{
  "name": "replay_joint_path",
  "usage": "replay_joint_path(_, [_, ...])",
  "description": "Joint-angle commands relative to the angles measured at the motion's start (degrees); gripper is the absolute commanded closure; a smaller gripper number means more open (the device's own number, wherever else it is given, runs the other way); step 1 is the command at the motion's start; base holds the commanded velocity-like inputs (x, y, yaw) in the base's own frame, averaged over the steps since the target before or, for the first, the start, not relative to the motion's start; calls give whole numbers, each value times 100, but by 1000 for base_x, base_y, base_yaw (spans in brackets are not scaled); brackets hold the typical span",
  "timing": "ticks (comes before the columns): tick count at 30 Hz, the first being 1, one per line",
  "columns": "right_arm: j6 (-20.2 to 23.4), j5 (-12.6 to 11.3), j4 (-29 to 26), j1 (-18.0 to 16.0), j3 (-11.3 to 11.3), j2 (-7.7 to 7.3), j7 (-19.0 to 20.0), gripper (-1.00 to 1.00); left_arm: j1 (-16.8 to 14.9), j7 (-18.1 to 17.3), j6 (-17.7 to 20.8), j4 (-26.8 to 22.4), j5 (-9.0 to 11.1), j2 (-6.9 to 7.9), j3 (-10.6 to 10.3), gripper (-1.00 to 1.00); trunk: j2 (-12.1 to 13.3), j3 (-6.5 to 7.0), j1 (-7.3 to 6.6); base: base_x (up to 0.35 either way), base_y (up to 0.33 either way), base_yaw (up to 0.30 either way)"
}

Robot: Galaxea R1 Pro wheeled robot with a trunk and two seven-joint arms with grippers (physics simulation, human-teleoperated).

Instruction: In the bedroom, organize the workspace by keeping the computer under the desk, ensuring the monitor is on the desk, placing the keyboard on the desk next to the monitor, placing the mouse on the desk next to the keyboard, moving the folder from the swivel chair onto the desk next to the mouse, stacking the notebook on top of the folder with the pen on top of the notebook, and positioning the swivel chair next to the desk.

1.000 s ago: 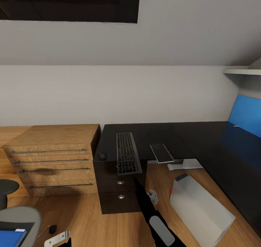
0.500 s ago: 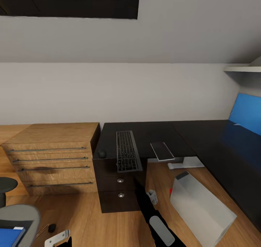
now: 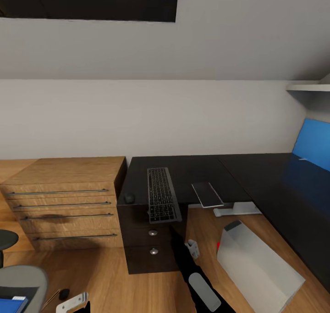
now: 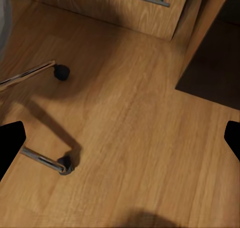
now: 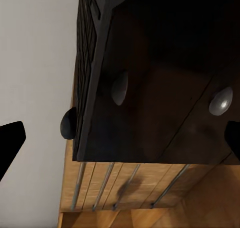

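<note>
Keyboard [image 3: 162, 199] lying on the desk [image 3: 192, 170], long side running near to far, near end hanging a little over the front edge above the drawers [image 3: 153, 246]. Mouse [image 3: 129, 197] just to its left, at the left edge of the desk. A dark flat tablet-like thing [image 3: 206, 194] right of the keyboard, over the desk edge; cannot tell whether this is the notebook. Computer [image 3: 256, 265] lying tilted on the floor in the desk's corner, right of the drawers. Blue screen [image 3: 311, 145] at the far right, probably the monitor. Chair [image 3: 18, 281] at the near left with a blue folder [image 3: 9, 304] on its seat, only a corner visible.

Right gripper [image 5: 120, 138] hanging low in front of the drawers, fingers wide apart, holding nothing. Left gripper [image 4: 120, 148] over the bare floor beside the chair legs [image 4: 47, 160], also spread and empty.

Probably between steps, keyboard and mouse looking placed. Likely next: the folder. This calls for turning left toward the chair, lowering the left gripper to the seat and pinching the folder at its edge
</note>
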Motion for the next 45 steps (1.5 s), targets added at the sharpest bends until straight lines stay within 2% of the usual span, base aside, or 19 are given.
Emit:
replay_joint_path(1, [-29,-60,9,-4,20,0,27,-100,0,43,16,-12,38,7,-16,-100,-2,-5,3,274,52,0])
replay_joint_path(18, [-42,-60,26,-7,7,0,-2,-100,0,41,23,-3,41,7,-16,-100,-2,-5,3,173,55,0])
replay_joint_path(27, [-42,-56,27,-5,0,0,-2,-100,0,41,24,-2,41,7,-16,-100,-2,-5,3,38,31,0])
replay_joint_path(28, [-42,-53,27,-6,0,0,-4,100,0,41,24,-2,41,7,-16,-100,-2,-5,3,4,4,0])
replay_joint_path(35, [-55,-42,21,-5,12,0,-2,100,0,41,25,-3,41,7,-16,-100,-2,-5,3,1,1,0])
replay_joint_path(45, [-71,-26,8,-2,34,0,26,100,0,56,26,-2,38,-1,-16,-100,399,175,-217,0,0,0])
